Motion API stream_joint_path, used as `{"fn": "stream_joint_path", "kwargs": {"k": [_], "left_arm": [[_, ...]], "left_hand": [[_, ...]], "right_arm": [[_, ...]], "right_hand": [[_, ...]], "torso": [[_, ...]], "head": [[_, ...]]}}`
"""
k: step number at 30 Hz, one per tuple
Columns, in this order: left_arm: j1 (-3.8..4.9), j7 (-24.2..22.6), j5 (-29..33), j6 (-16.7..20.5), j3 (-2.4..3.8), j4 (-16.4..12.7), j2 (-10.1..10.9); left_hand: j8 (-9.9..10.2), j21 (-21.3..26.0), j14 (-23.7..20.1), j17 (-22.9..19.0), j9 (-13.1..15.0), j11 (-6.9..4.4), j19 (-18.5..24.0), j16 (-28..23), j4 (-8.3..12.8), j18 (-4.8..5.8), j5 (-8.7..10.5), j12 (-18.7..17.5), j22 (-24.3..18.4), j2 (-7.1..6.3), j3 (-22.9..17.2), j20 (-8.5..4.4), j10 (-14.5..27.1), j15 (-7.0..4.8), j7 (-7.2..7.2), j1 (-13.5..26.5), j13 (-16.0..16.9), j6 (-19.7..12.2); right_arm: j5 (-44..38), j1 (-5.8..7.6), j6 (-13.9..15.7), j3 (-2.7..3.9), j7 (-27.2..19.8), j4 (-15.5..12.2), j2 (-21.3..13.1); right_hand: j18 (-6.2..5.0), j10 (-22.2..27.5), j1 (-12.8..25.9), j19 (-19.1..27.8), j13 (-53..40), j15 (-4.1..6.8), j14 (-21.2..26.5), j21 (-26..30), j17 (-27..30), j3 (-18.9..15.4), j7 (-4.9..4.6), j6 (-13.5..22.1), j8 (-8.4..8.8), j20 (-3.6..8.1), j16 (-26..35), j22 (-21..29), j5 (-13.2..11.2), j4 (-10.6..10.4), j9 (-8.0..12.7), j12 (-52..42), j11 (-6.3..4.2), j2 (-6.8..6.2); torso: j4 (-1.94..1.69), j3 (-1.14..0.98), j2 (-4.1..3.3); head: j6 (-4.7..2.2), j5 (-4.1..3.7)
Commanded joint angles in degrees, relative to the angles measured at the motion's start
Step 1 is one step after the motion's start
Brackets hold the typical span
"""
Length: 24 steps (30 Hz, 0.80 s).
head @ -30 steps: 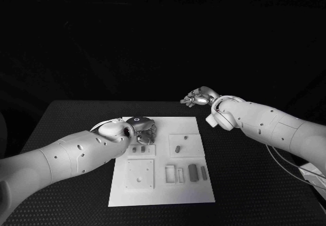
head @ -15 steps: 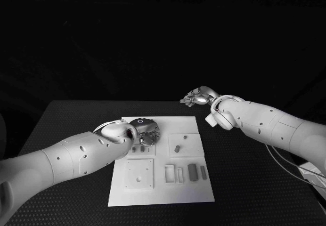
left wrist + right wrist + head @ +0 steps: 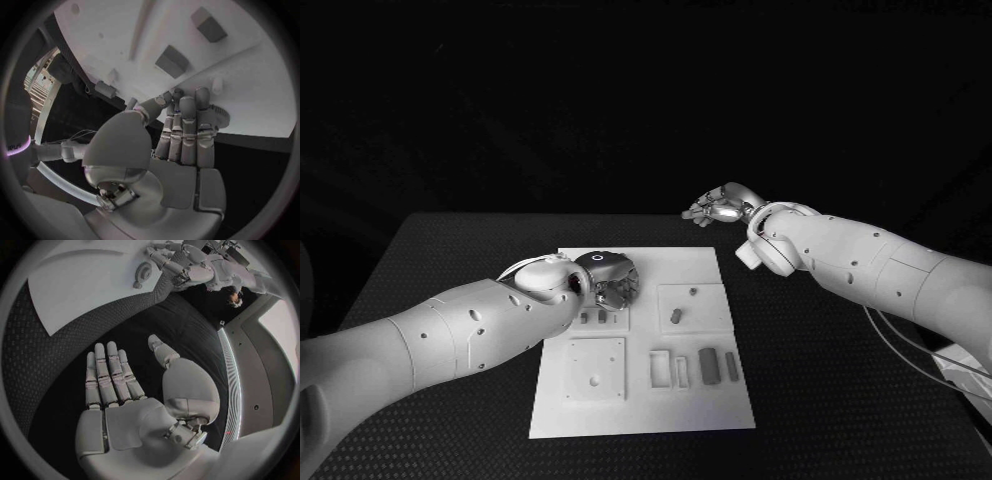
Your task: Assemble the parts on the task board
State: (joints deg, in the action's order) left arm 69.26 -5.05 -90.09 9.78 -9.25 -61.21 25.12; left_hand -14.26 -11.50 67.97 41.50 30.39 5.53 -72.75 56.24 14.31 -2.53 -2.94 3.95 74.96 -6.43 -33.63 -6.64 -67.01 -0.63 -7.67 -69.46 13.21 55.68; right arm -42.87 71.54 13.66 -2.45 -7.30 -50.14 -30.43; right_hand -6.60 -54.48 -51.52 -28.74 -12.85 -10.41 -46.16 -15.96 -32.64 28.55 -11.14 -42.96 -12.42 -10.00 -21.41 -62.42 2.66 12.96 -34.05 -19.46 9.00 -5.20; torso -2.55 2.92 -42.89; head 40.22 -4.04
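We see the task board point(image 3: 697, 405), a flat white matte plate, lying in the middle of the black, finely textured table point(image 3: 444, 260). Small grey parts sit on it: a short oblong part point(image 3: 676, 316) on a raised square panel, and two longer rounded bars point(image 3: 711, 366) beside narrow rectangular slots near the board's right edge. A square panel point(image 3: 597, 369) with small holes lies to their left.

The left hand point(image 3: 606, 277), silver and ridged at the fingers, hangs over the board's far left portion. In the left wrist view its fingers point(image 3: 187, 131) are bent and close together, tips at the board's edge; we cannot tell for certain whether anything small is pinched beneath them, though nothing shows in its grasp.

The right hand point(image 3: 721, 207) is raised beyond the board's far right corner, over bare table. In its wrist view the fingers point(image 3: 107, 375) are extended flat, thumb apart, holding nothing.
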Motion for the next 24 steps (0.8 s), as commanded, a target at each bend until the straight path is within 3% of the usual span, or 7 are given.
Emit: {"fn": "stream_joint_path", "kwargs": {"k": [1,11,24], "left_arm": [[-0.62,0.8,-0.7,-2.8,-0.45,0.4,0.2],[-0.62,0.5,-0.9,-0.9,-0.44,0.4,0.7],[-0.62,-0.3,-0.7,0.6,-0.4,0.1,1.2]], "left_hand": [[0.2,-0.3,-0.3,-0.1,-0.2,0.58,0.4,0.5,0.1,-2.45,-0.01,-0.4,1.4,-0.37,-0.2,0.32,1.6,0.21,0.02,-0.2,-0.6,-0.5],[0.8,-0.7,-0.7,-0.5,-0.6,1.55,0.5,1.0,0.4,-3.23,-0.03,-0.4,1.4,-1.27,-0.4,1.17,5.5,1.12,0.55,-0.5,-1.8,-1.7],[0.5,-1.0,-0.6,-0.6,-0.7,1.7,0.3,1.5,0.3,-3.73,-0.11,-0.1,1.4,-1.32,-0.8,1.43,5.9,1.28,0.51,-0.9,-2.1,-1.5]], "right_arm": [[0.1,0.0,-0.6,0.02,-0.4,-0.1,0.0],[0.1,0.0,-0.7,0.02,-0.4,0.0,0.0],[0.1,-0.01,-0.7,0.02,-0.4,0.0,0.0]], "right_hand": [[0.85,-0.3,0.4,0.5,0.1,0.11,0.3,0.3,-0.1,0.0,-1.57,0.3,-0.34,0.02,0.4,-0.1,0.0,-0.3,0.1,-0.2,-0.05,0.01],[0.85,-0.3,0.4,0.5,0.1,0.11,0.3,0.3,-0.1,0.0,-1.57,0.3,-0.35,0.02,0.4,-0.1,0.0,-0.3,0.1,-0.2,-0.05,0.01],[0.85,-0.3,0.4,0.5,0.1,0.11,0.4,0.3,-0.1,0.0,-1.57,0.3,-0.36,0.01,0.4,-0.1,0.0,-0.3,0.1,-0.2,-0.05,0.02]], "torso": [[-0.02,0.02,0.0],[-0.03,0.02,-0.01],[0.0,-0.02,0.0]], "head": [[0.05,-0.05],[0.15,-0.16],[0.12,-0.09]]}}
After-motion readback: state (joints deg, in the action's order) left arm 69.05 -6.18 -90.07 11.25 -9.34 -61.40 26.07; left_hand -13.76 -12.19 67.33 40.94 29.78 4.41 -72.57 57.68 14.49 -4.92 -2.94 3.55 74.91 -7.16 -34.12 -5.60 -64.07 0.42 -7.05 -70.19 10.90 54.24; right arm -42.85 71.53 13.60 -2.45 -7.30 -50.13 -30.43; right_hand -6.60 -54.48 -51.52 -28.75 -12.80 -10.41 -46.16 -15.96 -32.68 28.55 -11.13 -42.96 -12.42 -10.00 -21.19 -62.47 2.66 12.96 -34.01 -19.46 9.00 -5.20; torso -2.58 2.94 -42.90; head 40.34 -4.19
